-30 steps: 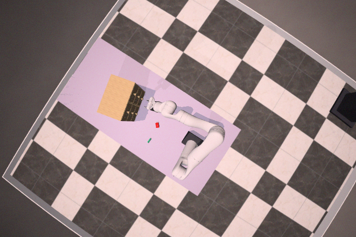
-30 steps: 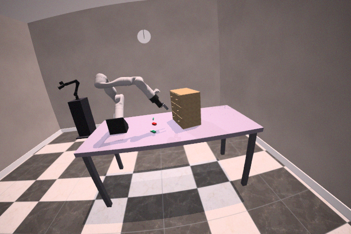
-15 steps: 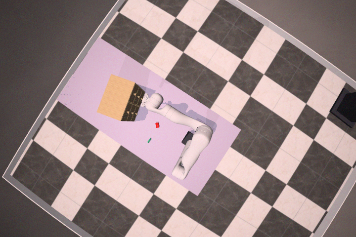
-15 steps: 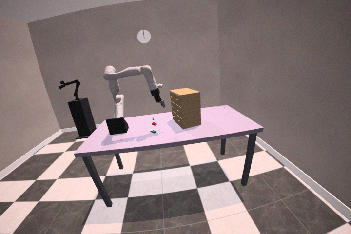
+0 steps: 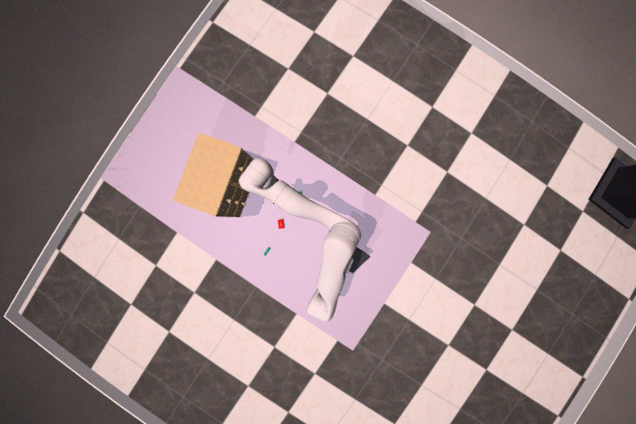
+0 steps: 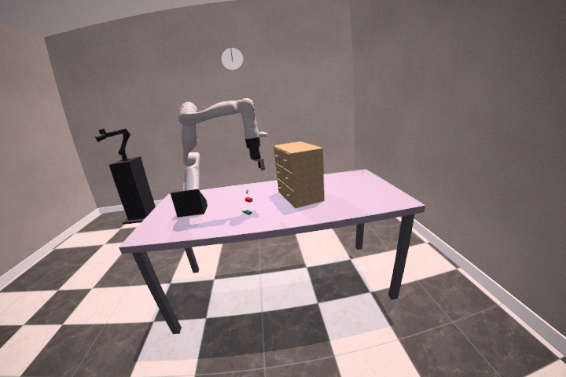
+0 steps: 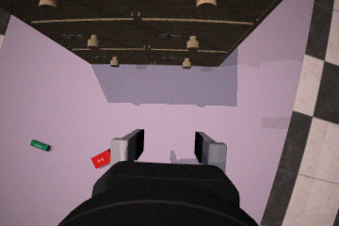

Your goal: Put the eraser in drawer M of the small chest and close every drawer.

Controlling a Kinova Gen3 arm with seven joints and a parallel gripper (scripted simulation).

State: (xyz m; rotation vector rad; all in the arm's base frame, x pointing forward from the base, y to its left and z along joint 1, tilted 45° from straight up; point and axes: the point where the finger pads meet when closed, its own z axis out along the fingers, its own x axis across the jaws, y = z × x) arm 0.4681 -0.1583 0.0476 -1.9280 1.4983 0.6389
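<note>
The small chest (image 5: 208,175) (image 6: 309,177) (image 7: 116,32) stands upright, its drawers looking pushed in. The drawer marked M (image 7: 85,9) is the top left one in the wrist view; its label is out of frame. A green block with a pale end, seemingly the eraser (image 6: 247,212) (image 5: 300,193), lies on the table before the chest, partly hidden by the arm in the top view and not seen in the wrist view. My gripper (image 6: 261,164) (image 7: 169,141) is open and empty, pointing down, high above the table in front of the chest.
A red piece (image 5: 281,223) (image 6: 248,199) (image 7: 100,160) and a green cylinder (image 5: 267,251) (image 6: 247,191) (image 7: 40,145) lie on the table (image 5: 259,279) (image 6: 346,195), left of the gripper in the wrist view. Knobs stick out from the chest's front.
</note>
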